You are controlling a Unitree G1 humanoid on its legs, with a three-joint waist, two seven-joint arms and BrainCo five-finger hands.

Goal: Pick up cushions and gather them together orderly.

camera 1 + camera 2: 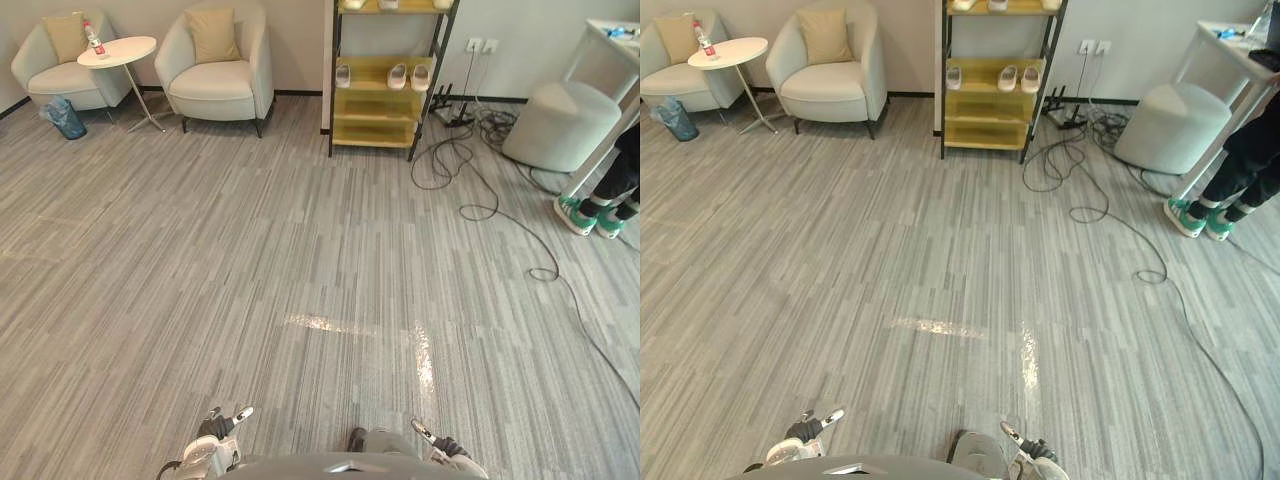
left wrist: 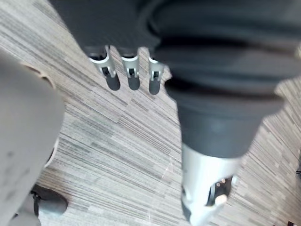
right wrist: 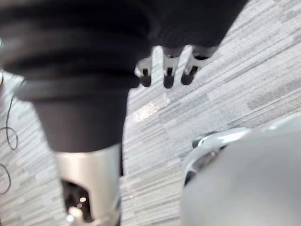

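Observation:
Two tan cushions stand far off at the back left. One cushion (image 1: 213, 35) leans upright in the nearer cream armchair (image 1: 218, 85). The other cushion (image 1: 64, 37) leans in the armchair (image 1: 55, 75) at the far left. My left hand (image 1: 222, 432) hangs low at the bottom edge, its fingers (image 2: 128, 70) straight over bare floor and holding nothing. My right hand (image 1: 445, 450) hangs at the bottom right, fingers (image 3: 168, 70) relaxed and empty as well. Both hands are several metres from the cushions.
A round white side table (image 1: 118, 52) with a bottle stands between the armchairs, a blue bin (image 1: 66, 118) beside it. A yellow shelf rack (image 1: 385, 90) holds slippers. Cables (image 1: 480, 205) trail over the floor on the right, near a grey pouf (image 1: 560, 125) and a person's legs (image 1: 605, 200).

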